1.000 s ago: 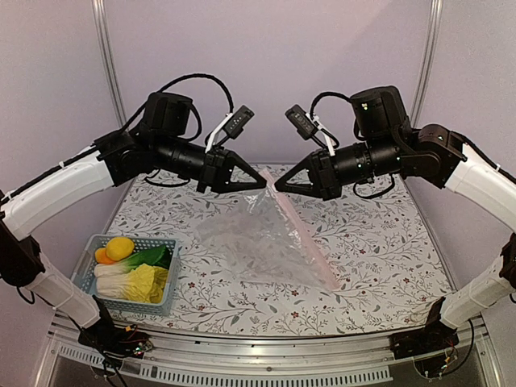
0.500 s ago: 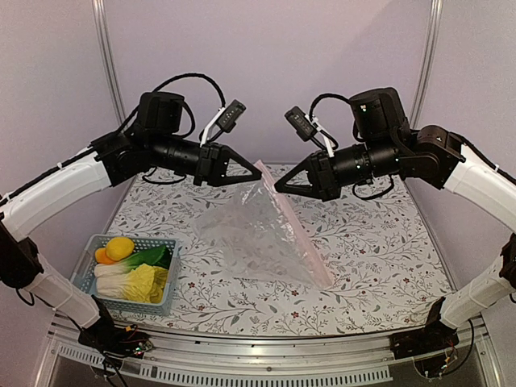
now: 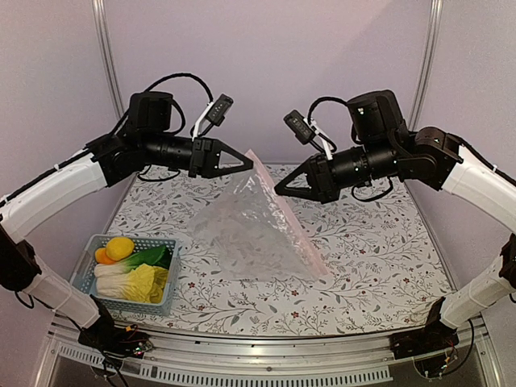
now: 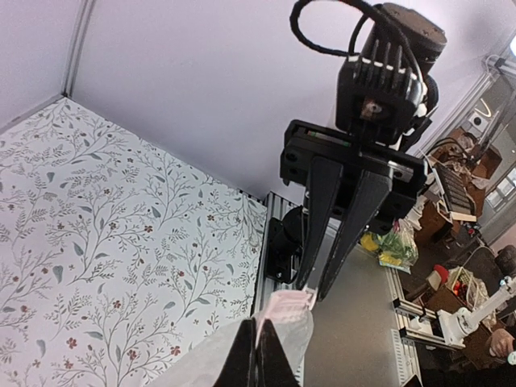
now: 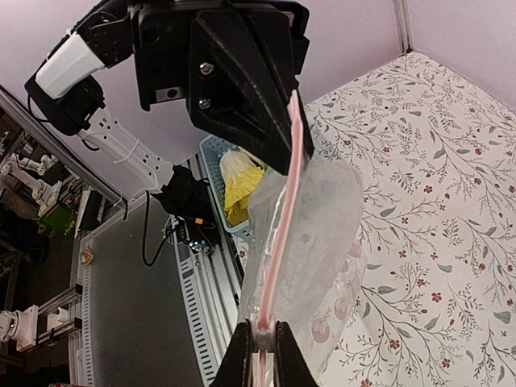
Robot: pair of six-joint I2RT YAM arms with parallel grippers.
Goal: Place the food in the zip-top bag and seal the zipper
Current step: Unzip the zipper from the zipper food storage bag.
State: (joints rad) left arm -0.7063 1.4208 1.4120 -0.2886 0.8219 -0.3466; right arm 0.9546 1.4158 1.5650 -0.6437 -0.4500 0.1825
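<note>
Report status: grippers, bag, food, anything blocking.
Left gripper and right gripper both shut on zip-top bag mouth edge. Food all in blue basket, none bagged. No obstruction seen.

Floral-patterned table [image 3: 379, 242]: light-blue slotted basket [image 3: 153, 240] at the near-left corner. Clear zip-top bag [image 3: 250, 242] near the centre, lower edge hanging above the surface, upper corner raised.

Pinched between the left gripper [image 3: 248, 167] and the right gripper [image 3: 278, 189], the zip-top bag [image 3: 254, 234] hangs over the middle of the table [image 3: 379, 242] and bars passage there. The blue basket [image 3: 172, 278] fills the near-left corner. The right edge and near-right corner lie open.
</note>
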